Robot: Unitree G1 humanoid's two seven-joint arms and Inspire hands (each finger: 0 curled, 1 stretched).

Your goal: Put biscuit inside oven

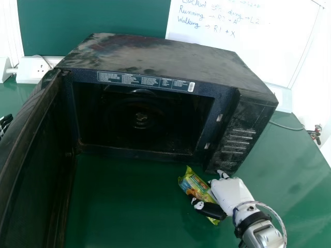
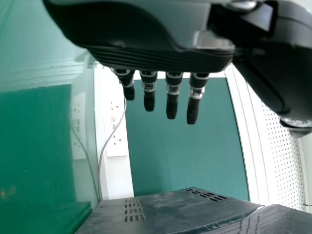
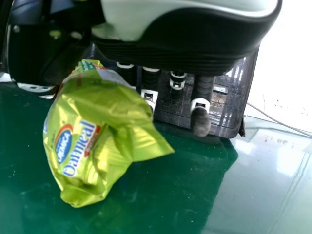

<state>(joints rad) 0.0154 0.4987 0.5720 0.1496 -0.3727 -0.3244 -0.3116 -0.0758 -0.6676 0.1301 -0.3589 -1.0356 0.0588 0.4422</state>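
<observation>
Partly hidden — biscuit packet (image 1: 195, 183), pinched by right hand (image 1: 231, 192) | left hand (image 1: 4, 123) — cropped in head view, extended | oven cavity (image 1: 111, 121) dim

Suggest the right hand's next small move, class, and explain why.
Probably lift the biscuit packet slightly, easing it leftward towards the oven cavity: the right hand holds it low, near the control panel, and the door stands open.

Packet (image 3: 97, 107): yellow-green, blue oval, white lettering edged blue. Oven (image 1: 165, 57): black, top mottled grey. Label (image 1: 139, 80): blue-grey, pale print. Surface (image 1: 129, 206): deep green. Whiteboard (image 1: 258, 46): white, dark handwriting. Right hand (image 1: 230, 191): white-backed, black fingers (image 3: 200, 122) banded white.
</observation>
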